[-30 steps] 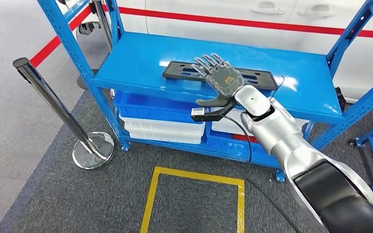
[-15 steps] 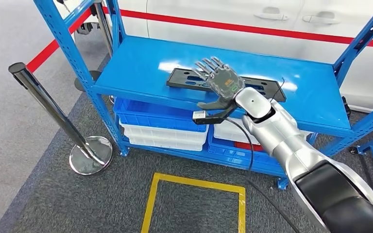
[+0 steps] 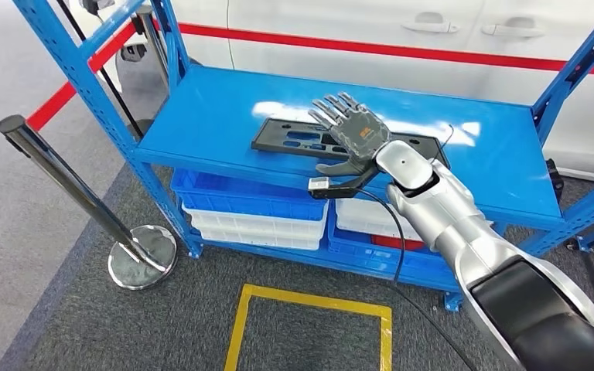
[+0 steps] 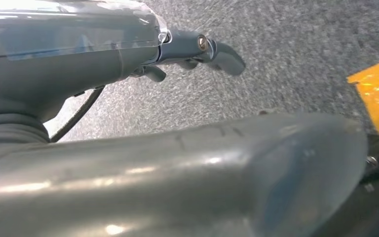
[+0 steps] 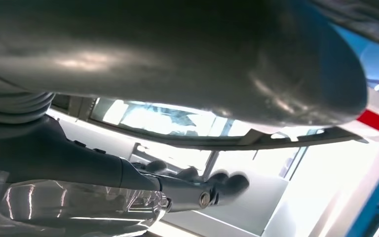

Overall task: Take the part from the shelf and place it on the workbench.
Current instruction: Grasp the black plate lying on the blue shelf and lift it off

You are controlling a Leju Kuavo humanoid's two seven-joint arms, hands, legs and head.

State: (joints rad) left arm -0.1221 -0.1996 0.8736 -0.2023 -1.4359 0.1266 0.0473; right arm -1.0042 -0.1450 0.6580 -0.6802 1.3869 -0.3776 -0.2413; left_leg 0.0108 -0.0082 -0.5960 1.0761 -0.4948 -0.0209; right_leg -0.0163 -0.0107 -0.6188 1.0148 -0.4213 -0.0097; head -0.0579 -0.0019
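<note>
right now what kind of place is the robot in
Probably a car plant or workshop: a blue steel shelf rack holding a black part, stacked bins below, and a white car behind.

Matt black part [image 3: 309,141], glossy shelf [image 3: 216,108]

no readable text anywhere

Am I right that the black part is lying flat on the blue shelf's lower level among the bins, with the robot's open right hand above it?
Not quite: the head view shows the black part flat on the shelf's top level, above the bins; the open right hand is above it.
</note>
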